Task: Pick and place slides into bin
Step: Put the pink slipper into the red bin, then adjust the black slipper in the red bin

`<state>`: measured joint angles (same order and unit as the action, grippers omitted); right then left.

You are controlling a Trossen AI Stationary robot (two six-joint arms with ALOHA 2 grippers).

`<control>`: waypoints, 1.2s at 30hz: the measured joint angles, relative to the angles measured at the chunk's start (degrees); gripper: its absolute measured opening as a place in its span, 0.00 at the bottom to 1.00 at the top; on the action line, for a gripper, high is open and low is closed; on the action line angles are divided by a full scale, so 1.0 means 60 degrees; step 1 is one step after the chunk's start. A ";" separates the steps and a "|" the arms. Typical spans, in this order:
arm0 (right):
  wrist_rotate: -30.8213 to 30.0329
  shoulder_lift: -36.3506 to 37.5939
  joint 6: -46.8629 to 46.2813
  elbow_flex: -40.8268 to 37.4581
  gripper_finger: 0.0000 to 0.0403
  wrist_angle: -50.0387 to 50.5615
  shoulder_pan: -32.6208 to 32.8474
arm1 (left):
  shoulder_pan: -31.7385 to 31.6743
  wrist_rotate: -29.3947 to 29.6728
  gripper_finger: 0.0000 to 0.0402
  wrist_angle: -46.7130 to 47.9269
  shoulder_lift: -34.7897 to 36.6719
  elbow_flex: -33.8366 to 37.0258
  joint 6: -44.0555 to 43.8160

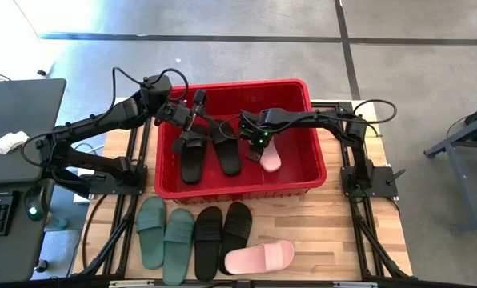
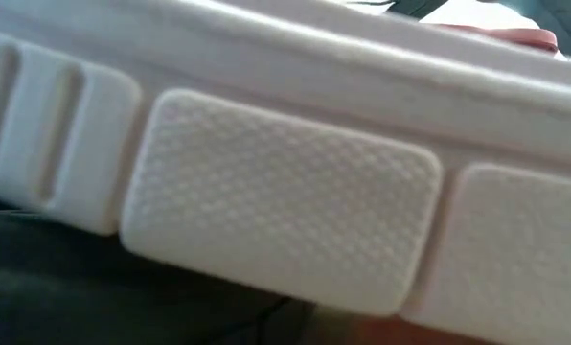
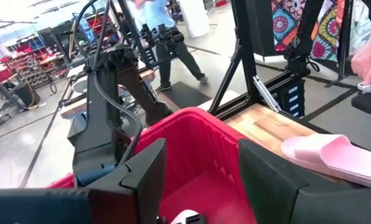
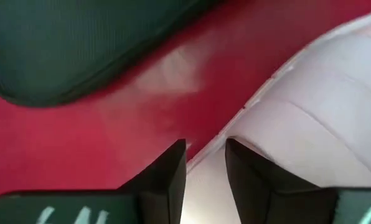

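Your right gripper [image 1: 260,142] is down inside the red bin [image 1: 314,172], its fingers closed on the edge of a pale pink slide [image 1: 270,158] that lies on the bin floor; in the right wrist view the two dark fingertips [image 4: 173,168] sit nearly together with the pink foam [image 4: 316,124] pinched between them, a black slide [image 4: 79,43] just beyond. Your left gripper [image 1: 192,120] hangs over the bin's left half above two black slides [image 1: 210,152] lying side by side on the floor; in the left wrist view its fingers [image 3: 149,168] stand well apart with nothing between them, so it is open and empty. On the wooden table [image 1: 334,232] in front of the bin you have the sage green pair [image 1: 165,232], then a black pair [image 1: 222,228], then the other pink slide [image 1: 258,258] lying crosswise. The low view is filled by pale ribbed foam [image 2: 285,201] pressed close to the lens.
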<state>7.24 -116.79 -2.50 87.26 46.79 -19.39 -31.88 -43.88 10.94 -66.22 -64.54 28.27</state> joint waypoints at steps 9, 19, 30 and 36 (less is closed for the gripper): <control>0.0517 0.0000 -0.0002 0.0000 0.24 -0.0823 -0.0473 | 0.0000 0.0176 0.45 -0.0001 0.0000 0.0001 0.0000; 0.1136 0.0000 0.0237 0.0000 0.24 -0.1011 -0.0549 | 0.0003 0.0182 0.45 -0.0007 0.0000 0.0001 0.0000; 0.1600 0.0033 0.0256 0.0707 0.24 -0.0147 -0.0493 | 0.0003 0.0189 0.45 0.0523 0.0000 -0.0002 0.0027; 0.0952 0.0051 0.1414 0.1891 0.24 0.0767 -0.0306 | 0.0004 0.2511 0.45 0.2881 0.0000 0.0001 0.1150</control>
<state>12.95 -116.49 5.98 98.61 51.40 -21.23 -31.86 -28.81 28.22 -66.22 -64.53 35.17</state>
